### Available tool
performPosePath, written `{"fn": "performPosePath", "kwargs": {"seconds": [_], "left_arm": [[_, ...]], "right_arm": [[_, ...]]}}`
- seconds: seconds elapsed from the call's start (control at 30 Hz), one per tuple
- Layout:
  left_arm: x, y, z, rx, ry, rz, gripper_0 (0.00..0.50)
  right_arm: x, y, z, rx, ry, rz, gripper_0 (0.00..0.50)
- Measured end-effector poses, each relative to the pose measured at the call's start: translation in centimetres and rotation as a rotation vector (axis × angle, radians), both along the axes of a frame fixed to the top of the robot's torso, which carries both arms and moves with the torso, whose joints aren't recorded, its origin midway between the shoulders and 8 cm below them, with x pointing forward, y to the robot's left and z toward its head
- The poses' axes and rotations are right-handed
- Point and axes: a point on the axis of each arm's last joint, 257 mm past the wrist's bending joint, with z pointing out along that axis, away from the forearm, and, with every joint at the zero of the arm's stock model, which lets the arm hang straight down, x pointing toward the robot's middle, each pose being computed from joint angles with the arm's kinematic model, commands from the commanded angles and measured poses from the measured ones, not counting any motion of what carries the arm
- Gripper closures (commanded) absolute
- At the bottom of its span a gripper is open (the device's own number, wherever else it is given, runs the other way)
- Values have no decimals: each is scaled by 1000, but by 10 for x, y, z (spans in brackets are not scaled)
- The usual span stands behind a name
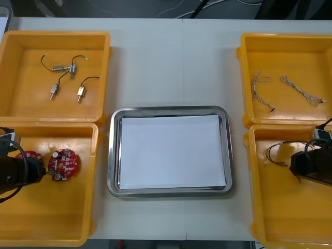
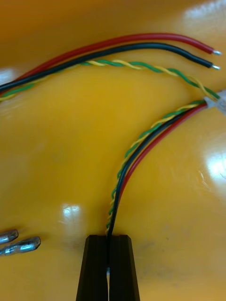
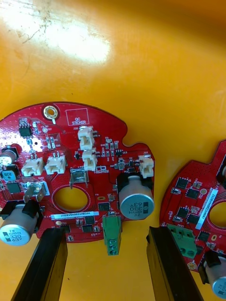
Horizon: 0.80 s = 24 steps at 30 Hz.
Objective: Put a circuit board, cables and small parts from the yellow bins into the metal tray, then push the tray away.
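Observation:
In the near left yellow bin lie two round red circuit boards. My left gripper is low beside the right-hand board. In the left wrist view the gripper is open, its fingers astride that board's edge with the green connector. The second board lies just beside it. My right gripper is down in the near right bin, and in its wrist view the gripper is shut on a cable bundle of black, red and twisted yellow-green wires.
The metal tray, white inside, stands mid-table between the bins. The far left bin holds several small metal parts with black leads. Two twisted blue and white cables lie in the far right bin.

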Motion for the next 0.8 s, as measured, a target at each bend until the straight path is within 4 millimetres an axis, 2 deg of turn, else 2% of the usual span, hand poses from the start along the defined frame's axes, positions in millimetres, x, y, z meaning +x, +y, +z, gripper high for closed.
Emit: {"fn": "performPosePath", "kwargs": {"seconds": [0.23,0.4,0.57,0.73,0.8], "left_arm": [[0,-1,-2,5,2,-5,0],[0,-1,-2,7,2,-3,9],[1,0,-2,8,-2,-2,103],[2,0,-2,9,-3,-1,141],[2,1,-2,9,-3,-1,175]], "right_arm": [[3,5,8,-12,-18,31,500],[-3,8,17,-23,-9,46,500],[-6,6,29,-31,-10,43,500],[-13,2,41,-34,2,28,500],[-18,2,46,-21,8,17,500]]}}
